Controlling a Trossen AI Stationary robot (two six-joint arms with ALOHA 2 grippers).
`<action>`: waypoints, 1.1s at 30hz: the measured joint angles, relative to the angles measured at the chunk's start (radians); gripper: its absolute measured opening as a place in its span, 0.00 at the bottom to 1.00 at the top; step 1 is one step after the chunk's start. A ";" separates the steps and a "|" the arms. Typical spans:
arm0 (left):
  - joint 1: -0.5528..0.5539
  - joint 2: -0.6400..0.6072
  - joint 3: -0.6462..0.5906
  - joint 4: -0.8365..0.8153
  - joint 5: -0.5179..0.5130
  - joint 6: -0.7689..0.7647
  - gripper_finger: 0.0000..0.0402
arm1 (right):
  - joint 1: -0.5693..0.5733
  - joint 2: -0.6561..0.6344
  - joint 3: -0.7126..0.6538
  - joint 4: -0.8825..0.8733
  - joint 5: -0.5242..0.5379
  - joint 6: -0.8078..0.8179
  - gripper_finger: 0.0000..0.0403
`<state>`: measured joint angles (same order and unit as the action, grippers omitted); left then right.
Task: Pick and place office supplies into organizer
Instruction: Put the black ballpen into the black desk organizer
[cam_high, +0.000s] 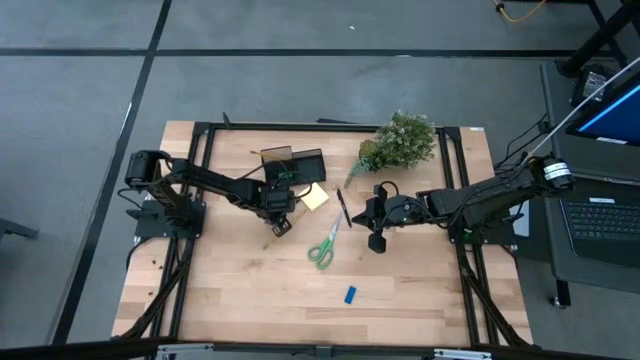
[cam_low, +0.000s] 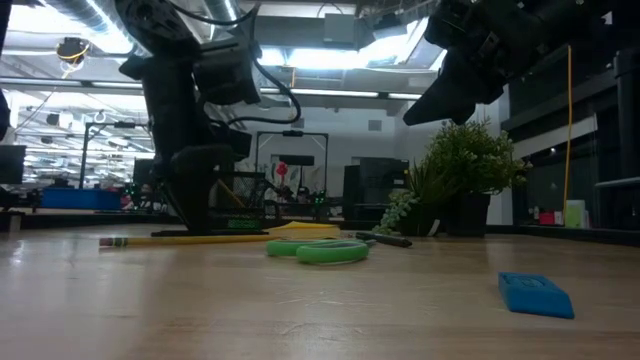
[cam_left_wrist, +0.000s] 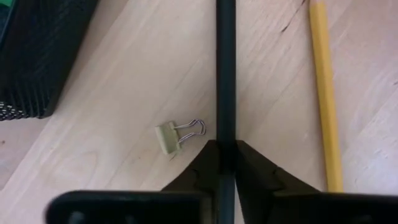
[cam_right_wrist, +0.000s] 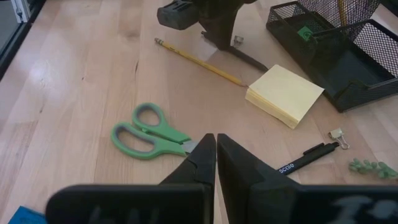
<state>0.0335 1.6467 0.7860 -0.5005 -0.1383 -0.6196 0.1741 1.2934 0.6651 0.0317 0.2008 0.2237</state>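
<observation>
My left gripper (cam_left_wrist: 226, 146) stands near the table's middle, pointing down, shut on a black pen (cam_right_wrist: 249, 59) just in front of the black mesh organizer (cam_high: 295, 165). Beside that pen lie a wooden pencil (cam_left_wrist: 324, 93) and a small binder clip (cam_left_wrist: 177, 134). The yellow sticky-note pad (cam_right_wrist: 283, 93), green-handled scissors (cam_right_wrist: 149, 134) and a second black pen (cam_right_wrist: 305, 158) rest flat on the wood. A small green piece (cam_right_wrist: 305, 32) sits inside the organizer. My right gripper (cam_right_wrist: 216, 155) hangs shut with nothing in it, above the scissors' tips. My left gripper pinches the black pen's shaft (cam_left_wrist: 226, 124) between its two fingers. The fingers come from above, pointing down, and lie across the pen. From the fingers the pen runs along the tabletop toward the sticky-note pad; the gripper hides whatever lies behind them.
A bushy green plant (cam_high: 400, 140) stands at the far edge, right of the organizer. A small blue piece (cam_high: 350, 295) lies toward the near edge. Another binder clip (cam_right_wrist: 336, 134) rests beside the second pen. Bare wood stretches along the near side.
</observation>
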 joint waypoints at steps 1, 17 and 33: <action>0.000 0.000 0.000 -0.001 -0.002 0.000 0.05 | 0.000 0.000 0.000 0.000 0.000 0.000 0.05; -0.001 -0.194 -0.007 -0.178 -0.026 -0.001 0.05 | 0.000 0.000 0.000 -0.001 0.000 -0.021 0.05; -0.020 -0.379 0.170 -0.451 -0.172 0.007 0.05 | 0.000 0.000 0.000 -0.001 0.000 -0.021 0.05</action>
<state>0.0139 1.2681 0.9564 -0.9515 -0.3100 -0.6125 0.1741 1.2932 0.6651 0.0311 0.2008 0.2032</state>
